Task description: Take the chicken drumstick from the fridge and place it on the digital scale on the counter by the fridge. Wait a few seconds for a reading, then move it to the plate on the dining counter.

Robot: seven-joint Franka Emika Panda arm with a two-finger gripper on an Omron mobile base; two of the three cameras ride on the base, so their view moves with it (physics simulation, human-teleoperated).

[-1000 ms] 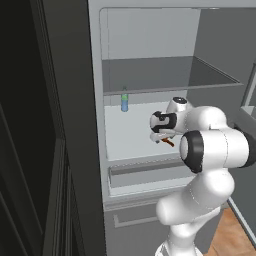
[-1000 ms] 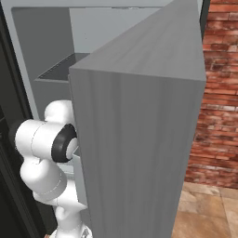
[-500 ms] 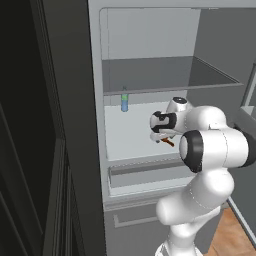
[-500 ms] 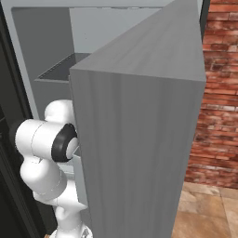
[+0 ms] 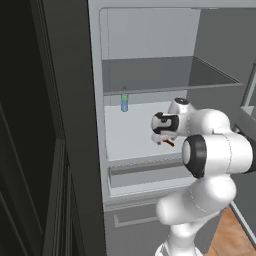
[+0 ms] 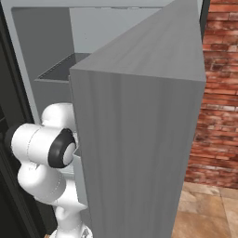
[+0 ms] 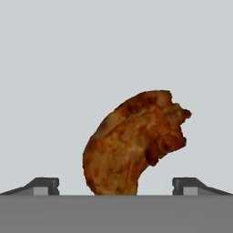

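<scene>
Left base view: fridge [image 5: 150,75] open, chicken drumstick [image 5: 169,142] on middle shelf just under the hand, small blue-green bottle [image 5: 124,101] behind; right base view: fridge door edge-on; hand view: gripper [image 7: 116,186] jaws wide apart, drumstick between, ungripped.

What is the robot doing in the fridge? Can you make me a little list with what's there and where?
place: inside the open fridge
hand: open, fingertips either side of the drumstick, not squeezing it
chicken drumstick: reddish-brown, lying on the pale fridge shelf, right in front of the hand
bottle: small, blue-green, standing at the back of the same shelf, left of the hand
drawer: wide, grey, below that shelf
fridge door: swung open, grey, beside a red brick wall
task so far: drumstick not picked up yet
</scene>
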